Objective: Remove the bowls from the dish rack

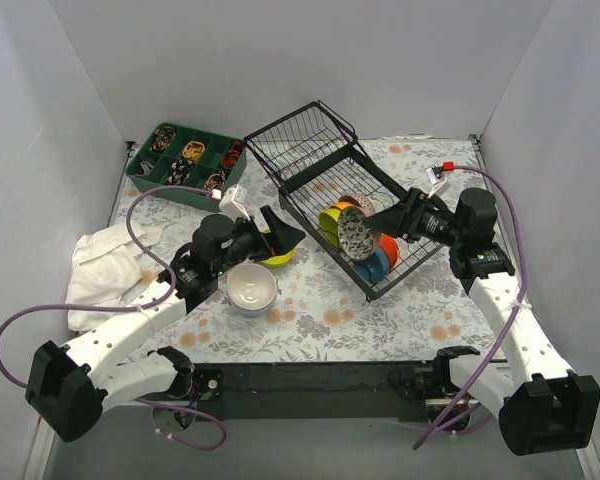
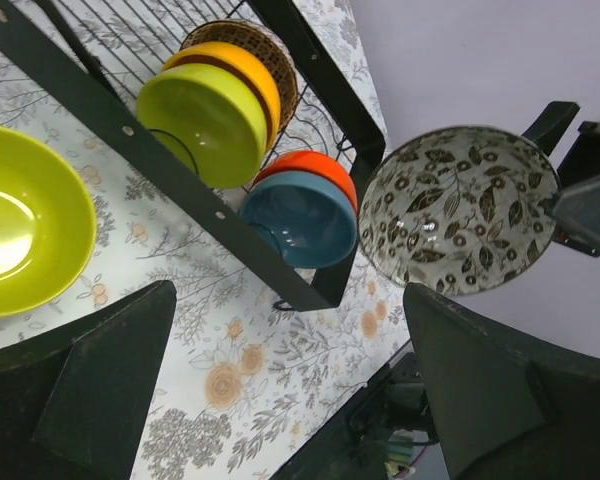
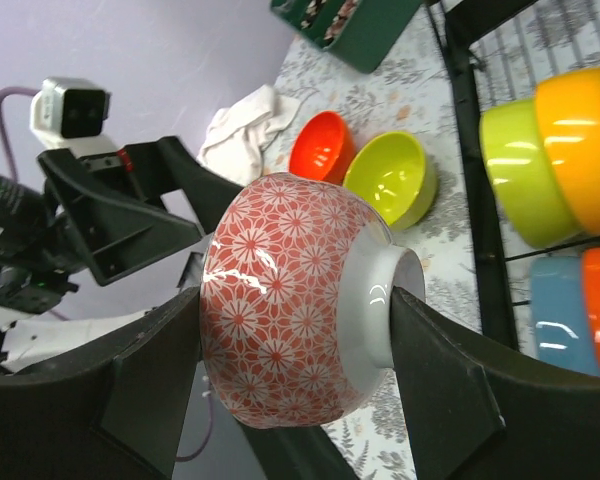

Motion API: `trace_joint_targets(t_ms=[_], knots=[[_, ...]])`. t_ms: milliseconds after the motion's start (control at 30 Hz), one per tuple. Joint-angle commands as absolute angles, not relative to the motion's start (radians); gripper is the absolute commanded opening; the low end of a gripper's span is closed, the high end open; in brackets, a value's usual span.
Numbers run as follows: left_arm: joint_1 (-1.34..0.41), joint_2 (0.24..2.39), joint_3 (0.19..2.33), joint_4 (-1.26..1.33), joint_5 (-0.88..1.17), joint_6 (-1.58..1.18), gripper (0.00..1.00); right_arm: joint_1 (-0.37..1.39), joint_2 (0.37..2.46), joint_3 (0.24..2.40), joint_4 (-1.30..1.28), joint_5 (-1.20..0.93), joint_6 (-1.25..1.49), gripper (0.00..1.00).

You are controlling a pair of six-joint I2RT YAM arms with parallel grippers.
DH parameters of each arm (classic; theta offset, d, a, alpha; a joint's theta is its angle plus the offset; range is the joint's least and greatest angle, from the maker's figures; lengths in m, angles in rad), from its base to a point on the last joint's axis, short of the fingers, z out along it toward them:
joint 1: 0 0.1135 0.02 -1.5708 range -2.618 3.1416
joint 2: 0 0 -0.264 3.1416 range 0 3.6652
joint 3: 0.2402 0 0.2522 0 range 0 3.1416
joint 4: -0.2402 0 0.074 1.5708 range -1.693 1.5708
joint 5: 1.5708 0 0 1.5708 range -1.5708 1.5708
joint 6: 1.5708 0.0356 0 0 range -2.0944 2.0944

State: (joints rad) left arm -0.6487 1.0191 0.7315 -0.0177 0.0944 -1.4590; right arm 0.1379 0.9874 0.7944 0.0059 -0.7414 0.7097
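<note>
Patterned bowl in right jaws, arm stretched over rack — left jaws agape

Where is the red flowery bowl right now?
The right claw is gripping the red flowery bowl right of centre in the top view, over the dish rack beside the blue bowl.

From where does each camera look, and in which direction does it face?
Top external: high behind the left arm and right arm, both in view, looking down at the rack.
Left wrist: on the left arm, facing the rack's bowls; its open left pincer shows.
Right wrist: on the right arm, facing the left arm; the right pincer clamps the patterned bowl.
All three share that bowl.
</note>
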Motion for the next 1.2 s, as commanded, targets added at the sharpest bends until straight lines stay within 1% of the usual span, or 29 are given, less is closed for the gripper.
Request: trace_joint_targets(t_ms=[0,167,300,400,433,500,533,633,667,733,767,800,900,933,1000,1033,1133,1167], knots=[[-0.687,1.068,0.787,0.089,0.112,-1.482,0.98,0.207,0.943,0.781,0.225,-0.769,0.873,0.01],[-0.724,1.129,0.792,0.144,0.1,-1.491,0.96,0.273,0.939,0.739,0.331,-0.752,0.975,0.01],[-0.75,1.161,0.799,0.175,0.095,-1.5,0.91,0.313,0.946,0.723,0.373,-0.733,1.012,0.01],[-0.77,1.18,0.799,0.193,0.083,-1.499,0.85,0.331,0.951,0.703,0.42,-0.727,1.049,0.01],[-0.773,1.181,0.796,0.198,0.08,-1.5,0.79,0.336,0.951,0.696,0.435,-0.724,1.057,0.01],[-0.781,1.186,0.792,0.202,0.074,-1.499,0.73,0.344,0.95,0.681,0.459,-0.716,1.074,0.01],[-0.782,1.186,0.784,0.206,0.071,-1.497,0.64,0.348,0.954,0.68,0.462,-0.716,1.077,0.01],[-0.787,1.174,0.772,0.21,0.055,-1.5,0.47,0.354,0.96,0.67,0.466,-0.719,1.08,0.01],[-0.788,1.17,0.764,0.212,0.051,-1.502,0.34,0.356,0.96,0.667,0.466,-0.718,1.08,0.01],[-0.792,1.16,0.756,0.213,0.038,-1.5,0.23,0.356,0.962,0.658,0.466,-0.716,1.078,0.01],[-0.792,1.155,0.749,0.213,0.035,-1.502,0.15,0.359,0.962,0.655,0.466,-0.713,1.077,0.02],[-0.792,1.152,0.744,0.213,0.035,-1.503,0.1,0.359,0.96,0.65,0.466,-0.712,1.075,0.04],[-0.792,1.138,0.736,0.196,0.026,-1.502,0.0,0.359,0.957,0.637,0.463,-0.709,1.062,0.2],[-0.792,1.134,0.733,0.187,0.018,-1.499,0.0,0.357,0.956,0.632,0.463,-0.707,1.057,0.35],[-0.792,1.115,0.732,0.154,0.012,-1.485,0.0,0.357,0.954,0.629,0.459,-0.703,1.037,0.52],[-0.792,1.108,0.732,0.138,-0.012,-1.479,0.0,0.357,0.953,0.63,0.451,-0.701,1.026,0.64],[-0.792,1.077,0.738,0.046,-0.063,-1.456,0.0,0.357,0.95,0.652,0.355,-0.687,0.939,0.78],[-0.792,1.071,0.744,0.019,-0.072,-1.448,0.0,0.357,0.948,0.681,0.257,-0.655,0.849,0.8]])
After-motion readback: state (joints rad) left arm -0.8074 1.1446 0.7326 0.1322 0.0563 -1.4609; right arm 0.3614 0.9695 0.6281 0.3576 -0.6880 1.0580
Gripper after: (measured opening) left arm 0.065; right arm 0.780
